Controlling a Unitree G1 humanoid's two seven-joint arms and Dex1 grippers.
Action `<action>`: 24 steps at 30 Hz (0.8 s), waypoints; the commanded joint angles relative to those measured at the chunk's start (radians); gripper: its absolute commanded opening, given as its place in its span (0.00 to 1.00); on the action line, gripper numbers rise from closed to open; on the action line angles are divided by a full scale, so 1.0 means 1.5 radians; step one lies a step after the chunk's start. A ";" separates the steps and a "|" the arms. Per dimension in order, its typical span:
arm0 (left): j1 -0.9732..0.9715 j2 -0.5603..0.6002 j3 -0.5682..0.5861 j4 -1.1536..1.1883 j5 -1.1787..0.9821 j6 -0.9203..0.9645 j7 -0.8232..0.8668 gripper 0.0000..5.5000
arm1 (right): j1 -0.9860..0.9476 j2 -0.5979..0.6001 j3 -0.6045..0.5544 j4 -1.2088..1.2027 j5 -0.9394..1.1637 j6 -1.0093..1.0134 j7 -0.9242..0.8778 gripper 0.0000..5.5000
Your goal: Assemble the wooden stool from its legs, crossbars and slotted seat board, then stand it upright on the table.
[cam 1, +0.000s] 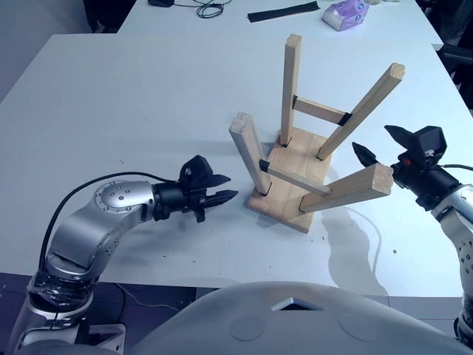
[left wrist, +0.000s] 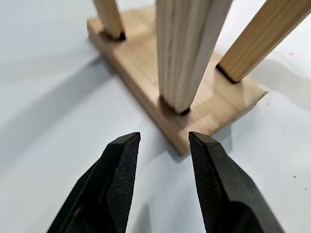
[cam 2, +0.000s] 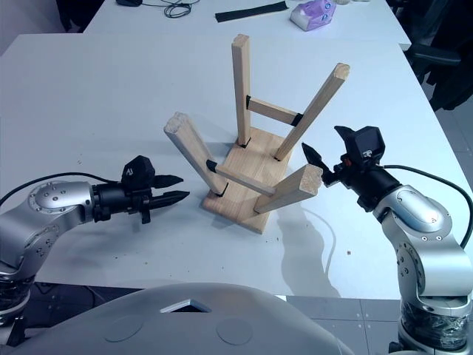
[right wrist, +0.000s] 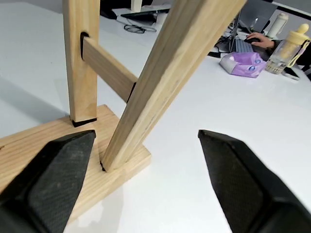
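Left jaws sit closest to me, low over the worktop (cam 1: pixel 111 96), parted a little and holding nothing. Their tips aim at the near corner of the seat board (cam 1: pixel 284 205) and stop just short of it. Right jaws are spread wide, also empty, beside the tip of the near-right leg (cam 1: pixel 347 191), which leans out towards them.

As I read it, the stool (cam 2: pixel 247 203) looks assembled but upside down. The board lies flat on the worktop, all four legs point up and splay outward, and the near crossbar (cam 1: pixel 295 180) and far crossbar (cam 1: pixel 319 111) are seated in their pairs. So I judge both arms are flanking it for the flip, the left at the board edge and the right at a leg.

The splayed legs are my main worry, because they crowd any approach from above. Well behind, a purple tissue pack (cam 1: pixel 345 13), a black strip (cam 1: pixel 283 11) and cables (cam 1: pixel 209 7) lie out of the way.
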 commanded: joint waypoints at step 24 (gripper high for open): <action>-0.067 -0.126 -0.089 0.065 -0.114 0.098 0.087 0.34 | -0.198 -0.056 0.158 0.349 -0.272 -0.190 -0.032 0.71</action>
